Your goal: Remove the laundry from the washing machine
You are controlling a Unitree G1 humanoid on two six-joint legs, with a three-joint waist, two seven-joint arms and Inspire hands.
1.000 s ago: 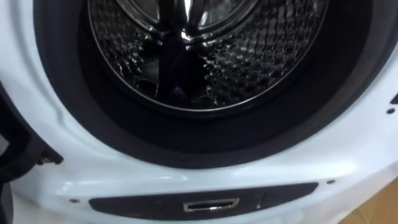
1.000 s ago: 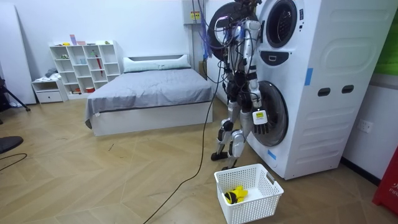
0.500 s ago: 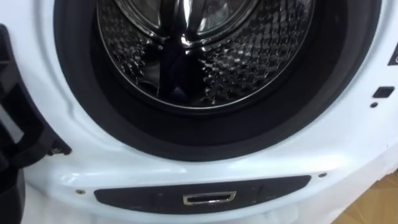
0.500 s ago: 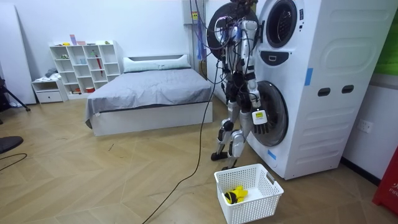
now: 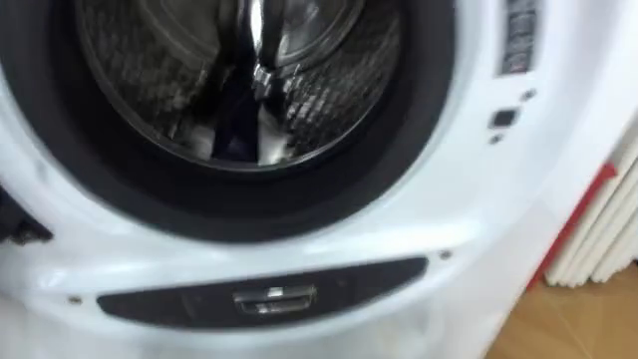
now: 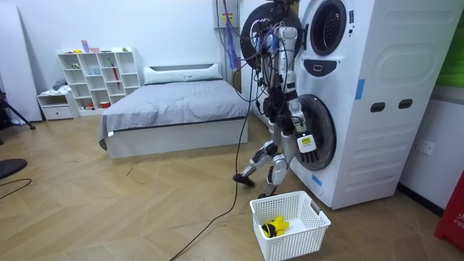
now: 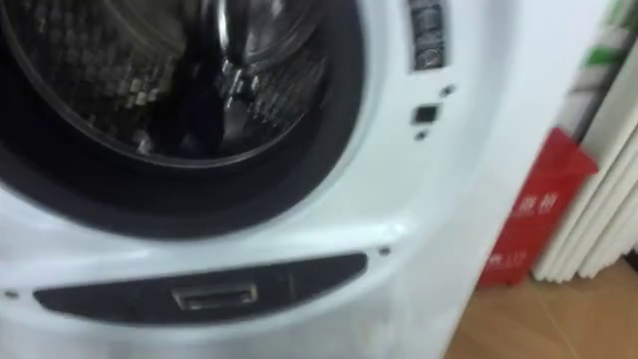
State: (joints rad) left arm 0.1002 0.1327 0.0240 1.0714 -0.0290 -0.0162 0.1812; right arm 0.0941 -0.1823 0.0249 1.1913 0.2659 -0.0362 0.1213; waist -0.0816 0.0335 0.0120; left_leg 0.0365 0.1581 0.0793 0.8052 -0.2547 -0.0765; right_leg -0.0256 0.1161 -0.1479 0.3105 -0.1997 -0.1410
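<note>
No garment plainly on show: a dark bluish shape (image 5: 234, 135) low in the dimpled stainless-steel drum (image 5: 140, 90) of the white front-loading washing machine (image 5: 478, 199) may be cloth or a mere reflection, can't tell which. Drum sits inside a broad dark rubber door seal (image 5: 299, 204), w/ a dark slot-shaped panel and chrome pull (image 5: 264, 297) below. Room view has the robot up against the stacked machines, one leg set back, its right hand (image 6: 307, 145) hanging low by the round door of the lower machine (image 6: 324, 127); finger state can't be read. Judged: any load lies up and fwd of that hand, deep along the drum's axis, so a reach must rise, then go straight in. White plastic laundry basket (image 6: 313, 210) holding a yellow item (image 6: 273, 227) sits on the wood floor (image 6: 109, 210) nearby.
</note>
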